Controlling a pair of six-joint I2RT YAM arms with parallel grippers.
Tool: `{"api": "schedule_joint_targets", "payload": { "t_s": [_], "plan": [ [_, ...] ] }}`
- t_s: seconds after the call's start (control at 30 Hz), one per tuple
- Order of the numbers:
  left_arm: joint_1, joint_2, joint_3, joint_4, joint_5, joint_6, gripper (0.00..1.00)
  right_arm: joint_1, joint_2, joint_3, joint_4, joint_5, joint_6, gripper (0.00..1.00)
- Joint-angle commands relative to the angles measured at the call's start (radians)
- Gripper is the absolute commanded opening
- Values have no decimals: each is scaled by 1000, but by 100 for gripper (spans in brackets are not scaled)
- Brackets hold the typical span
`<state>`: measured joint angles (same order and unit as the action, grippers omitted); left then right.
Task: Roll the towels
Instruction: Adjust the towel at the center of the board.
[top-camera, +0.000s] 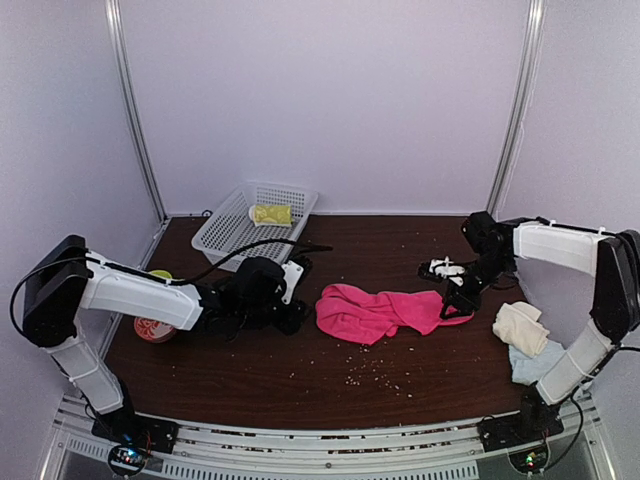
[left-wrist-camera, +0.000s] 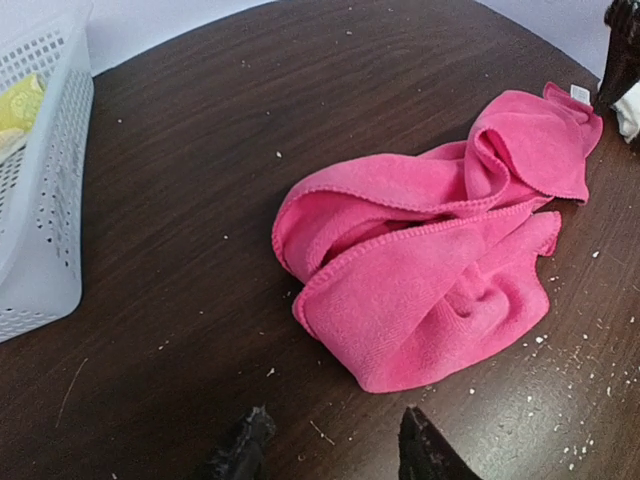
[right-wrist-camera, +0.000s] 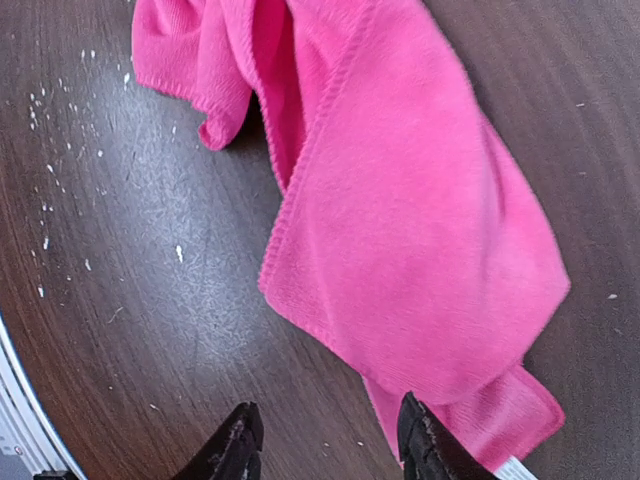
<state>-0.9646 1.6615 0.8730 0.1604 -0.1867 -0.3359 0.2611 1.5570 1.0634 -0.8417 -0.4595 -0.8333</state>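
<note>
The hot-pink towel (top-camera: 375, 312) lies crumpled, unrolled, mid-desk (top-camera: 330, 385), between my left gripper (left-wrist-camera: 330, 445) and right gripper (right-wrist-camera: 330, 440), both open and empty. Of four towels, one looks done: the lime-yellow towel (top-camera: 271, 214), rolled in the single white basket (top-camera: 225, 235). The cream towel (top-camera: 520, 328) and pale-blue towel (top-camera: 530, 362) wait heaped at the right edge.

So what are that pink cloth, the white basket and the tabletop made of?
The pink towel looks like soft microfibre or terry: a fuzzy matte nap, a stitched edge, limp folds. The basket seems to be moulded plastic: smooth, slightly glossy white walls pierced with a regular grid of holes. The table shows dark brown wood grain with a faint sheen; whether it is solid wood or laminate I cannot tell.
</note>
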Motion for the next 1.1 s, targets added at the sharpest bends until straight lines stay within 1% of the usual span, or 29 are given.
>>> {"api": "schedule_joint_targets", "payload": {
  "t_s": [0.0, 0.07, 0.17, 0.2, 0.3, 0.4, 0.53, 0.63, 0.73, 0.83, 0.9, 1.07],
  "plan": [
    [22, 68, 67, 40, 90, -32, 50, 74, 33, -34, 87, 118, -26, 48],
    [24, 110, 97, 49, 81, -33, 54, 97, 58, -38, 110, 140, -22, 50],
    [29, 182, 146, 66, 96, -30, 55, 128, 84, -51, 145, 158, -15, 51],
    [29, 207, 161, 65, 105, -27, 54, 139, 95, -52, 154, 163, -12, 51],
    [29, 256, 187, 87, 137, -23, 49, 170, 117, -66, 190, 188, 16, 52],
    [29, 273, 184, 115, 129, -23, 43, 192, 125, -88, 225, 231, 36, 52],
    [29, 288, 197, 114, 132, -1, 33, 205, 133, -108, 259, 262, 61, 50],
    [29, 290, 203, 114, 136, 9, 28, 223, 139, -121, 286, 281, 71, 49],
    [29, 287, 202, 116, 138, 15, 24, 273, 127, -139, 310, 338, 105, 49],
    [28, 280, 195, 120, 144, 16, 19, 327, 89, -176, 376, 422, 135, 49],
    [28, 278, 191, 123, 142, 17, 17, 352, 72, -188, 410, 472, 157, 46],
    [28, 254, 180, 111, 122, 26, 11, 359, 12, -158, 417, 504, 192, 26]
  ]
}}
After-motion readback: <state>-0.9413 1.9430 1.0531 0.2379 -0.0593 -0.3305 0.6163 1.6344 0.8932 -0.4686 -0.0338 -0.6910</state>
